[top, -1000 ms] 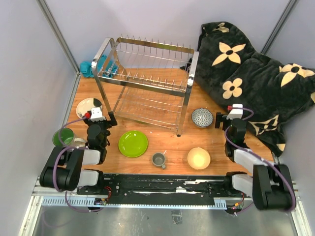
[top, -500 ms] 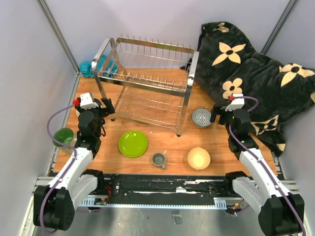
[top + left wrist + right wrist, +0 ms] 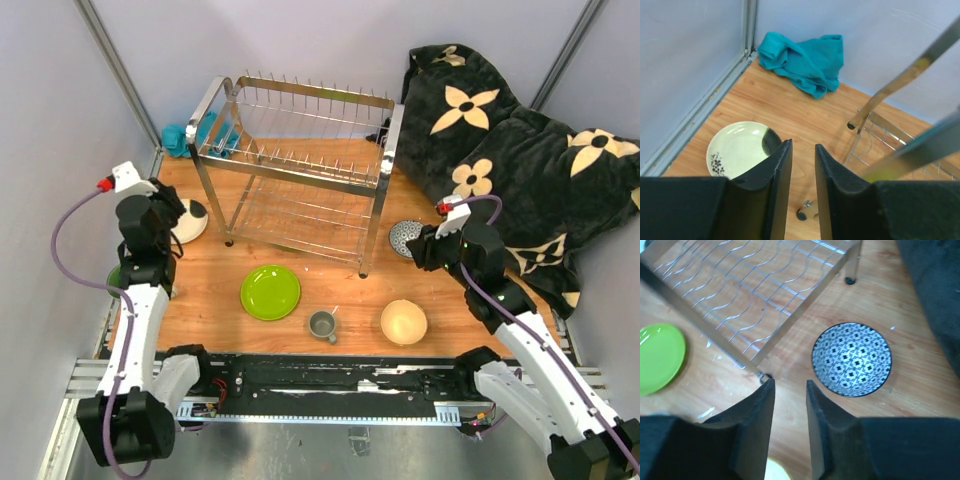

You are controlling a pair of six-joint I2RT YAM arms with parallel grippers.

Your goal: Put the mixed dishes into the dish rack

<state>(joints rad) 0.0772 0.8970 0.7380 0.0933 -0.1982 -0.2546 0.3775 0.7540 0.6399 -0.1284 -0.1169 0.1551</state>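
Observation:
The dish rack [image 3: 300,165] stands at the back middle with nothing on it. Left of it lies the cream plate with a black patch [image 3: 737,147]; my left gripper [image 3: 803,150] hangs high beside it, open by a narrow gap and holding nothing. My right gripper [image 3: 790,385] hovers over the blue-patterned bowl [image 3: 851,359], its jaws also narrowly apart and empty. The lime-green plate [image 3: 270,292], grey mug [image 3: 322,324] and cream-yellow bowl [image 3: 404,321] sit along the front. My left arm covers most of the green-inside mug [image 3: 114,277].
A teal cloth [image 3: 805,57] lies crumpled in the back left corner. A black flowered blanket [image 3: 520,150] fills the back right. The rack's leg [image 3: 890,85] stands close to the right of my left gripper. Grey walls close in the left side and the back.
Both arms have lifted and reached out, the left toward the cream plate and the right over the blue bowl. Both grippers have narrowed from wide open to a small gap.

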